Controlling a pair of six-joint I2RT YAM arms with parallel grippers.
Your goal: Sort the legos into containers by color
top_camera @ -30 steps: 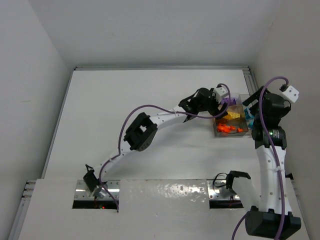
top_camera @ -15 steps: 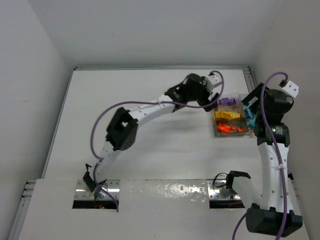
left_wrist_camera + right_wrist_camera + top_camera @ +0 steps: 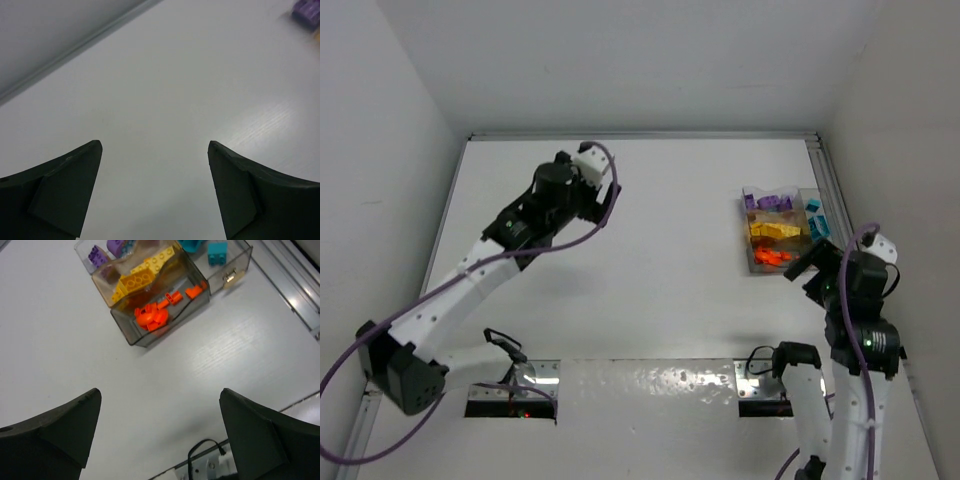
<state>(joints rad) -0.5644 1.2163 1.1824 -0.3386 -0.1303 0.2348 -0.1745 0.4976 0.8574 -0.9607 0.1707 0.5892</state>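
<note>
**Contents of the container.** A clear box with smoke-tinted, see-through walls stands on the right side of the white desk, close to the metal rail at the desk's edge. In the right wrist view its compartments read as follows.
- The nearest compartment holds the orange legos, a loose heap of small, glossy pieces.
- The next one back holds the yellow legos, studded blocks lying tilted against one another.
- The farthest one holds the purple legos.
- A side compartment, next to the rail, holds the teal legos.

A small metallic latch sits on the outer wall of the side compartment. Each colour lies in its own compartment.

**Materials and shapes.** The bricks are hard, shiny plastic with round studs. The box is rectangular, with thin rigid walls. The desk is matt white and shows a faint linear grain where light strikes it.

**Claws.** The right claw hangs above bare desk just on the near side of the box. Its dark, wedge-shaped fingers are spread wide and nothing lies between them. A black cable shows beneath it. The left claw is over the back part of the desk, a little left of the middle, well apart from the box. It too is released and holds nothing. A blurred purple patch sits at the corner of its view.
</note>
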